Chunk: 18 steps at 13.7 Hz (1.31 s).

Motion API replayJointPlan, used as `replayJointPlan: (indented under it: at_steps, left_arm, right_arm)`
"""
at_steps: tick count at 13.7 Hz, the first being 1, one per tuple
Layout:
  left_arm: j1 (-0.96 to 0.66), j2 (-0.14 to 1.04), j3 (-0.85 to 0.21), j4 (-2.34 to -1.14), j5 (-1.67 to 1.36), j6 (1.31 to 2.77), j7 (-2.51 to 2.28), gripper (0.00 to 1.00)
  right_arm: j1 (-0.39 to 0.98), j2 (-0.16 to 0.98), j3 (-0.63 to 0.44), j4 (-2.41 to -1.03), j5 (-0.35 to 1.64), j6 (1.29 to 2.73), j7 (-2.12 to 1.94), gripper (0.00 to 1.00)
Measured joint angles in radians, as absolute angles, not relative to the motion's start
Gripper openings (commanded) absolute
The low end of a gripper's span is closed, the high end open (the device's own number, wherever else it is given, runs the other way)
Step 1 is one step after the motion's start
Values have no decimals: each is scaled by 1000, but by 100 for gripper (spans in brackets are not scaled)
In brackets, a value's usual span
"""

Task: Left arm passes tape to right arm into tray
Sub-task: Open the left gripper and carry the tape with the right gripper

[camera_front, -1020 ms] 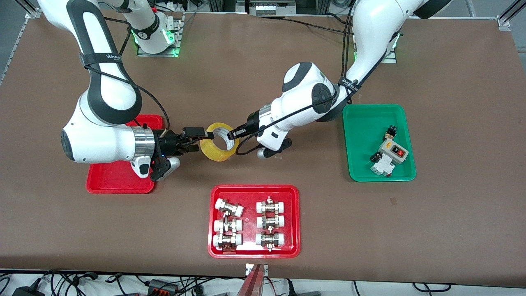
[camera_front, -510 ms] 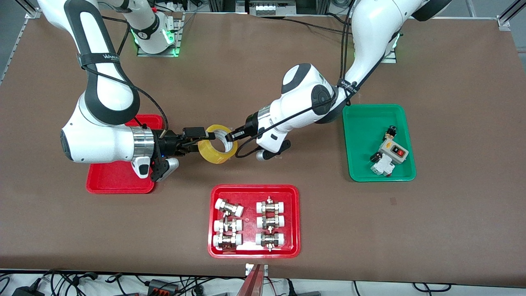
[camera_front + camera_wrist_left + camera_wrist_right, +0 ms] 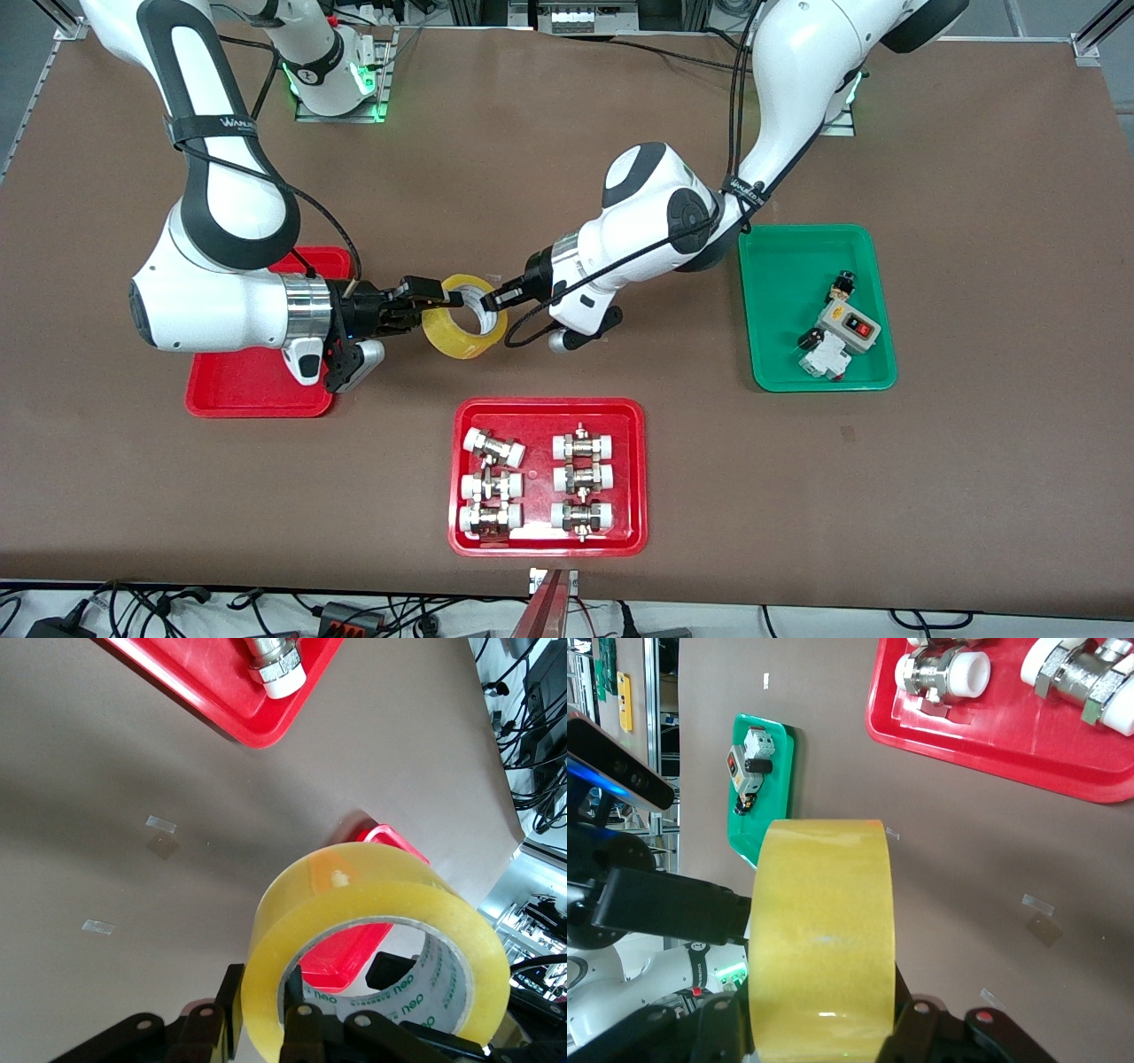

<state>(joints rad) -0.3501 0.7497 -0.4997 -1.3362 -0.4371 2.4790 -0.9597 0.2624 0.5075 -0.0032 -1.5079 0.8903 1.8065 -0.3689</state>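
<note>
I see the tape (image 3: 463, 316) up in the air over the bare table, between the two grippers. The left gripper (image 3: 493, 298) pinches the ring's wall at one side, and the right gripper (image 3: 431, 298) is closed on the other side. The narrow red tray (image 3: 257, 390) lies under the right arm (image 3: 221, 306).

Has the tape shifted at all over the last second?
Yes. The tape has drifted slightly toward the right arm's end, nearer the narrow red tray, held between both grippers above the table.
</note>
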Motion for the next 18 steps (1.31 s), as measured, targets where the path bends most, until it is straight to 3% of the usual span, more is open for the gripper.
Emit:
replayJointPlan:
  at_steps: [5,6,11,18]
  left_arm:
    - [-349,752,-498,-1333,-437,2479,-960,55]
    - [-346,752,-497,-1330,-437,2479,-960,100]
    - [-291,746,-493,-1303,-411,2426,-868,100]
    - [-81,571,-495,-1282,-320,1959,-620,100]
  right_arm:
    - [262,509,-4,-1508,891,1809,-378,36]
    - [262,511,-4,-1508,891,1809,-383,36]
    - [262,517,-6,-1508,890,1810,-395,34]
    - [177,558,-20,-1509,880,1816,-397,34]
